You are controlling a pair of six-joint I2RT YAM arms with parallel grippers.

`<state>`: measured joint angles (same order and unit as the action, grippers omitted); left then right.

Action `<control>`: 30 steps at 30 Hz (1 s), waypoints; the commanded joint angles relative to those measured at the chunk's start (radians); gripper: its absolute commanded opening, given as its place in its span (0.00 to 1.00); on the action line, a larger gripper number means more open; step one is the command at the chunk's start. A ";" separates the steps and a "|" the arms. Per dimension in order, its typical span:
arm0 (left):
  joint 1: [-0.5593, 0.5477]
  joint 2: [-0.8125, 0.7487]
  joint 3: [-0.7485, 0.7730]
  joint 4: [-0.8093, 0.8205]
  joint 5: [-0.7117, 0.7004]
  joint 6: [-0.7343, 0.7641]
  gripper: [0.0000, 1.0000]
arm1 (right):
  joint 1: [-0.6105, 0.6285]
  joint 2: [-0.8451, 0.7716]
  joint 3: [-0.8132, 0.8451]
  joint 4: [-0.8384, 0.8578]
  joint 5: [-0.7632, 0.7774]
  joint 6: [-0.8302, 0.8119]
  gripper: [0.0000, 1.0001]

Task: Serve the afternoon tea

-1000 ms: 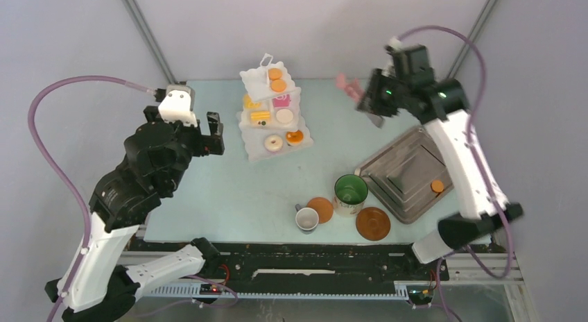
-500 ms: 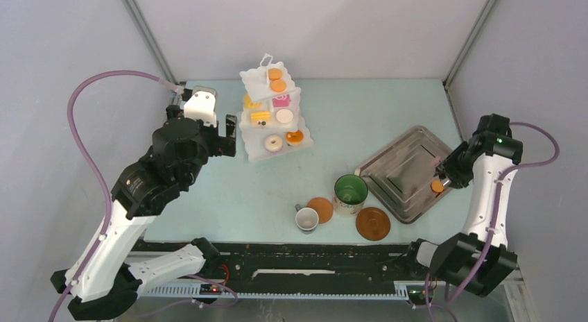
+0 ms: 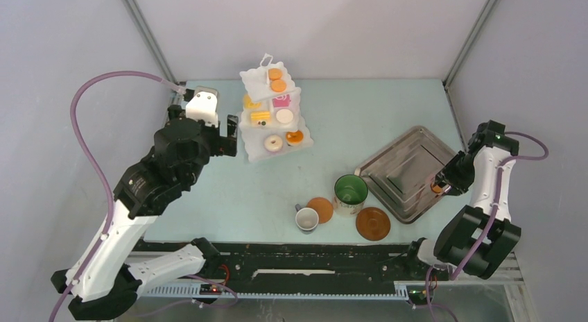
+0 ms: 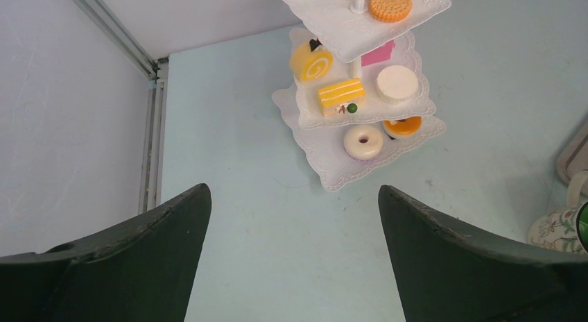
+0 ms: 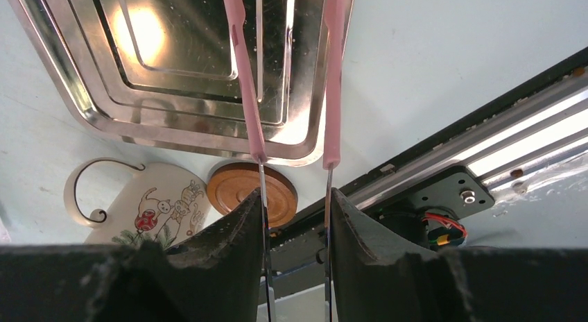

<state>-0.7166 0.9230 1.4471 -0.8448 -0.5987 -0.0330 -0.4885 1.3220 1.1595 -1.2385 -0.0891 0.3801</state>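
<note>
R claw (image 5: 295, 204): gripping pink tongs (image 5: 243, 79) over tray (image 3: 399, 171), surface (image 3: 229, 197) right edge.
L claw (image 4: 292, 197): hanging open nr stand (image 4: 326, 173).
Stand: sitting at far edge, carrying pastries (image 4: 363, 140).
Tea things: cup (image 3: 306, 218), mug (image 3: 351, 191), saucer (image 3: 373, 223) sitting by near edge.

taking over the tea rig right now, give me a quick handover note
Left gripper: open, empty, hovering left of the stand.
Right gripper: shut on the tongs, over the tray.
Done: pastries sit on all three tiers of the stand.
Left: one orange round is at the tray's right edge by the tongs; can't tell if it's gripped. White cup stands on the table beside a brown saucer, not on it. Green-lined mug is next to the tray.
</note>
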 commanded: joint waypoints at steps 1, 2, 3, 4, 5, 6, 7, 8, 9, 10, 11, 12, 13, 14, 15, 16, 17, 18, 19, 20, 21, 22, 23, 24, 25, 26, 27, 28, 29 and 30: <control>0.008 -0.005 -0.007 0.037 0.000 0.016 0.98 | 0.009 0.014 0.004 0.040 0.013 -0.024 0.38; 0.008 -0.006 -0.005 0.037 -0.001 0.016 0.98 | 0.012 0.020 0.003 0.039 0.022 -0.025 0.38; 0.009 -0.005 -0.005 0.036 -0.002 0.017 0.98 | 0.013 0.026 0.001 0.041 0.029 -0.028 0.38; 0.009 -0.005 -0.005 0.036 -0.005 0.018 0.98 | 0.014 0.029 -0.001 0.048 0.031 -0.034 0.38; 0.011 -0.004 -0.004 0.036 -0.006 0.019 0.98 | 0.014 0.034 -0.001 0.054 0.036 -0.037 0.38; 0.012 -0.004 -0.004 0.036 -0.006 0.020 0.98 | 0.014 0.037 -0.002 0.061 0.038 -0.038 0.38; 0.012 -0.003 -0.003 0.037 -0.006 0.021 0.98 | 0.014 0.046 -0.002 0.064 0.038 -0.038 0.38; 0.012 -0.003 -0.002 0.036 -0.006 0.021 0.98 | 0.015 0.053 -0.002 0.064 0.038 -0.037 0.38; 0.013 -0.004 0.000 0.035 -0.006 0.022 0.98 | 0.018 0.060 -0.002 0.062 0.043 -0.034 0.38; 0.013 -0.004 0.001 0.036 -0.006 0.022 0.98 | 0.022 0.061 -0.001 0.061 0.045 -0.032 0.38; 0.013 -0.004 0.001 0.034 -0.006 0.022 0.98 | 0.027 0.062 -0.002 0.063 0.049 -0.032 0.38; 0.013 -0.003 0.002 0.034 -0.008 0.022 0.98 | 0.034 0.063 -0.001 0.066 0.056 -0.034 0.38; 0.013 -0.004 0.002 0.034 -0.007 0.022 0.98 | 0.039 0.066 -0.001 0.071 0.062 -0.035 0.38; 0.013 -0.004 0.001 0.035 -0.008 0.022 0.98 | 0.042 0.070 -0.001 0.077 0.063 -0.036 0.39; 0.013 -0.003 0.002 0.036 -0.006 0.022 0.98 | 0.043 0.077 -0.002 0.078 0.064 -0.037 0.39; 0.013 -0.004 0.003 0.036 -0.004 0.023 0.98 | 0.044 0.082 -0.002 0.080 0.064 -0.038 0.38; 0.014 -0.003 0.003 0.036 -0.003 0.022 0.98 | 0.045 0.088 -0.002 0.083 0.065 -0.041 0.38; 0.013 -0.004 0.003 0.034 -0.004 0.022 0.98 | 0.045 0.092 -0.001 0.083 0.062 -0.043 0.38; 0.013 -0.005 0.004 0.033 -0.005 0.023 0.98 | 0.047 0.093 -0.002 0.079 0.058 -0.047 0.38; 0.014 -0.006 0.004 0.032 -0.007 0.025 0.98 | 0.050 0.092 -0.002 0.069 0.057 -0.047 0.38; 0.012 -0.007 0.005 0.030 -0.009 0.025 0.98 | 0.056 0.089 -0.002 0.058 0.060 -0.049 0.38; 0.012 -0.006 0.006 0.029 -0.010 0.026 0.98 | 0.067 0.083 -0.002 0.048 0.067 -0.053 0.38; 0.013 -0.007 0.006 0.029 -0.012 0.027 0.98 | 0.074 0.077 -0.003 0.043 0.075 -0.056 0.38; 0.013 -0.006 0.004 0.031 -0.011 0.027 0.98 | 0.078 0.069 -0.007 0.045 0.080 -0.059 0.38; 0.013 -0.007 0.005 0.035 -0.010 0.027 0.98 | 0.079 0.066 -0.012 0.052 0.081 -0.061 0.38; 0.013 -0.006 0.003 0.037 -0.009 0.027 0.98 | 0.078 0.067 -0.017 0.058 0.081 -0.062 0.38; 0.013 -0.008 0.004 0.039 -0.007 0.028 0.98 | 0.077 0.074 -0.019 0.064 0.079 -0.062 0.38; 0.013 -0.008 0.005 0.040 -0.005 0.028 0.98 | 0.077 0.079 -0.022 0.067 0.076 -0.064 0.38; 0.014 -0.008 0.008 0.039 -0.004 0.028 0.98 | 0.077 0.085 -0.025 0.072 0.073 -0.063 0.37; 0.012 -0.010 0.009 0.037 -0.006 0.029 0.98 | 0.079 0.087 -0.026 0.074 0.074 -0.063 0.36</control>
<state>-0.7101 0.9226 1.4452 -0.8391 -0.5987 -0.0250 -0.4118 1.4117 1.1400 -1.1812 -0.0299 0.3313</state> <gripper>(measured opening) 0.985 0.382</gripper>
